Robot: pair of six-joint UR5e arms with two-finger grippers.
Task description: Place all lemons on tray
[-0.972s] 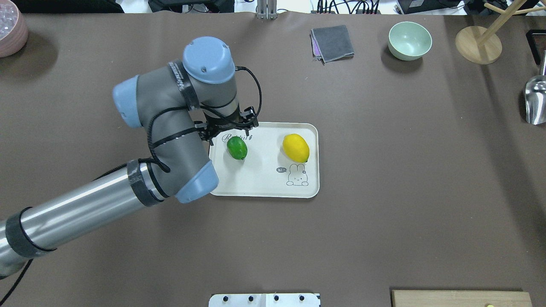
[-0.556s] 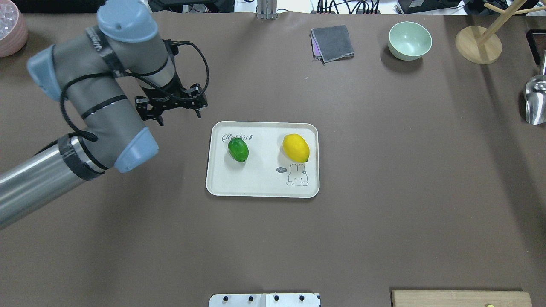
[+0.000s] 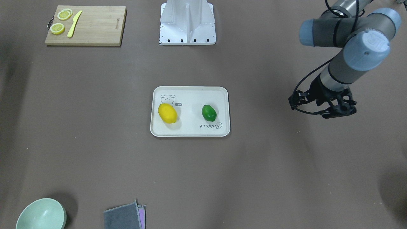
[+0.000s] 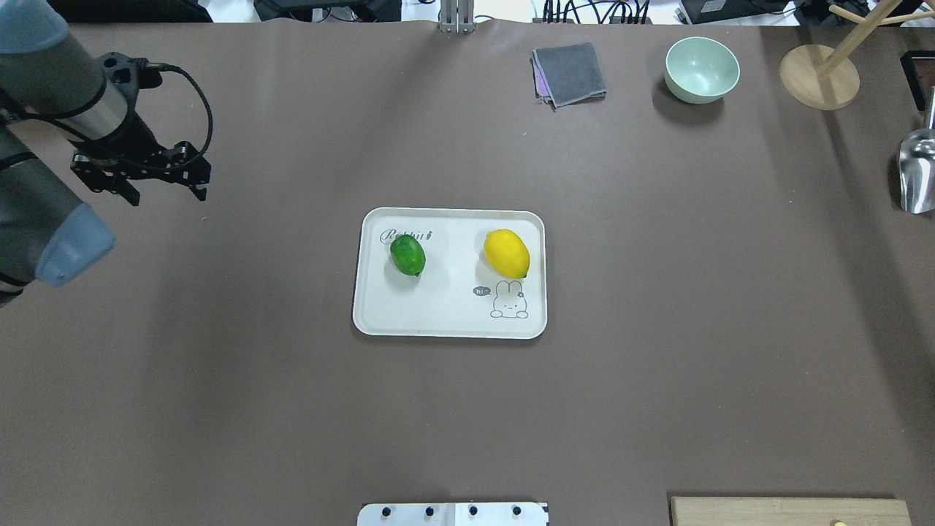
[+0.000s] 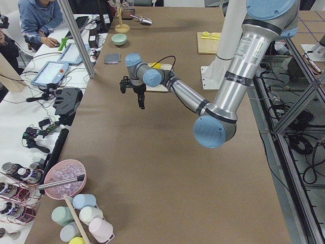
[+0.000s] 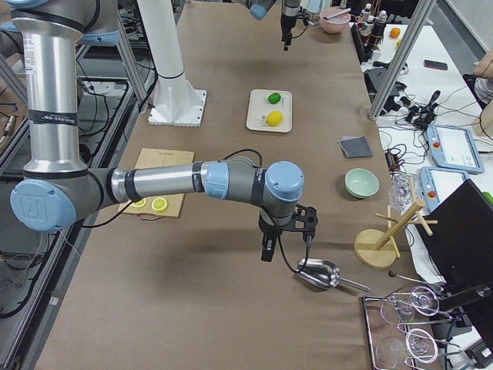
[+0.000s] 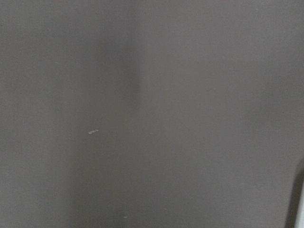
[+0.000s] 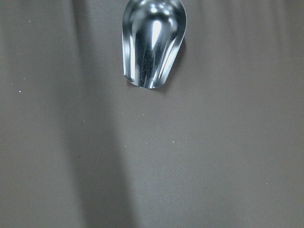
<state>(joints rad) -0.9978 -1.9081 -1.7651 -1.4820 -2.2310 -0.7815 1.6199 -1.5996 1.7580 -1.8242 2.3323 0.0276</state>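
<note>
The off-white tray [image 4: 445, 310] lies at the table's middle and also shows in the front-facing view [image 3: 190, 106]. The green lemon [image 4: 407, 255] lies on it near the "Rabbit" script; the yellow lemon [image 4: 506, 253] lies on it by the drawing. Both show in the front-facing view, green [image 3: 209, 113] and yellow [image 3: 167, 113]. My left gripper [image 4: 168, 191] is open and empty, above bare table far left of the tray, and also shows in the front-facing view [image 3: 321, 109]. My right gripper [image 6: 269, 250] shows only in the exterior right view, beside a metal scoop; it is open and empty.
A wooden cutting board [image 3: 95, 30] with lemon slices and a yellow knife sits near the robot base [image 3: 187, 24]. A green bowl [image 4: 701, 69], grey cloth [image 4: 570, 73], wooden stand [image 4: 818, 77] and metal scoop [image 4: 917, 172] line the far and right sides. A pink bowl [image 4: 18, 55] sits far left.
My left arm has swung away from the tray's left end to the table's far left, gripper empty. The green lemon stays on the tray. The yellow lemon has not moved.
</note>
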